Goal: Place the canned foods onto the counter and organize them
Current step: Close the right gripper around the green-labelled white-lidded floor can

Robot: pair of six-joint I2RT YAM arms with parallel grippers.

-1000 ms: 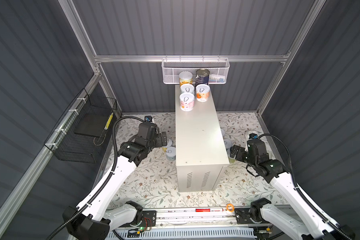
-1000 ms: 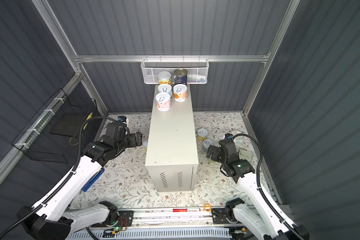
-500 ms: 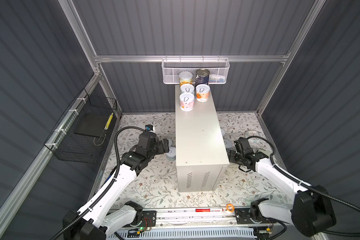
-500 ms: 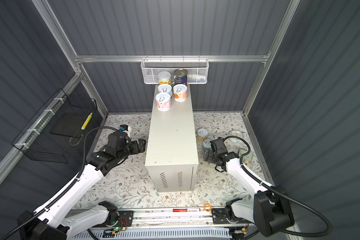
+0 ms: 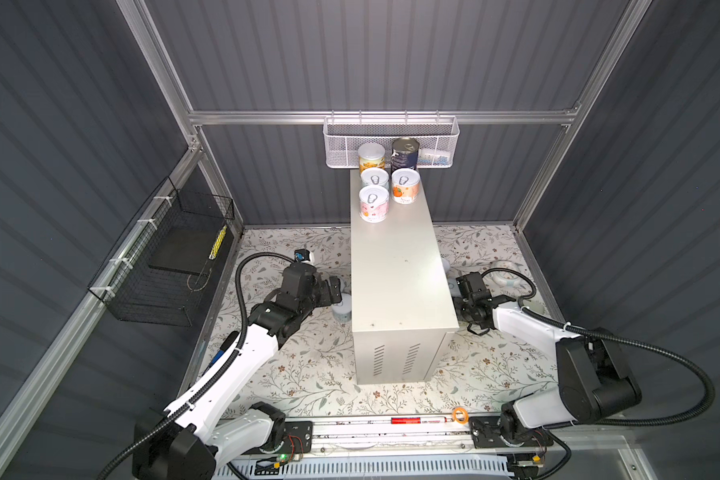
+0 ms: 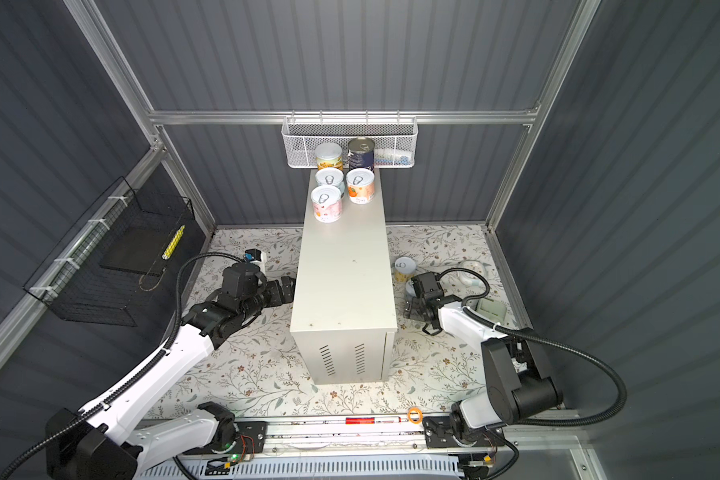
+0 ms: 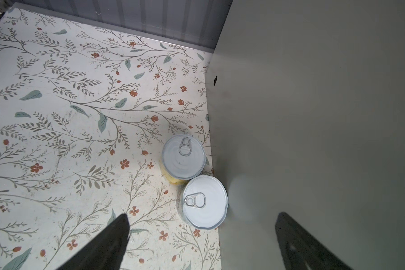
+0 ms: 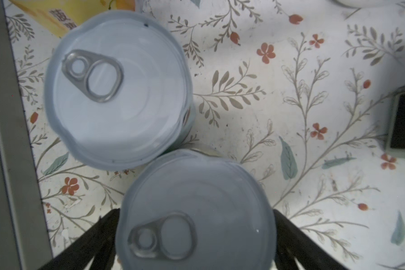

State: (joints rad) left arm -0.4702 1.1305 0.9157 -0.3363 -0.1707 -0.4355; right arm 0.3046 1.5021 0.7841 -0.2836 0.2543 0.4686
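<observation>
Several cans stand at the far end of the white counter [image 5: 395, 270], among them a pink-labelled one [image 5: 373, 203] and a navy one [image 5: 405, 153]. On the floor by the counter's left side stand two white-lidded cans [image 7: 205, 202] [image 7: 184, 159]. My left gripper [image 7: 202, 236] hangs open just short of the nearer one, holding nothing. On the right side, my right gripper [image 8: 194, 240] is low over the floor. Its fingers [image 8: 96, 236] flank a white-lidded can [image 8: 194, 210], and the lid hides whether they touch. A second can [image 8: 117, 93] stands right against it.
A white mesh basket [image 5: 391, 137] hangs on the back wall and a black wire basket [image 5: 171, 257] on the left wall. A yellow-labelled can [image 6: 405, 266], a white ring-shaped thing [image 6: 472, 268] and a grey tray [image 6: 489, 307] sit on the floor at the right.
Both arms have come down and in towards the counter. The left gripper now hovers by the two floor cans. The right gripper has dropped round a can.
</observation>
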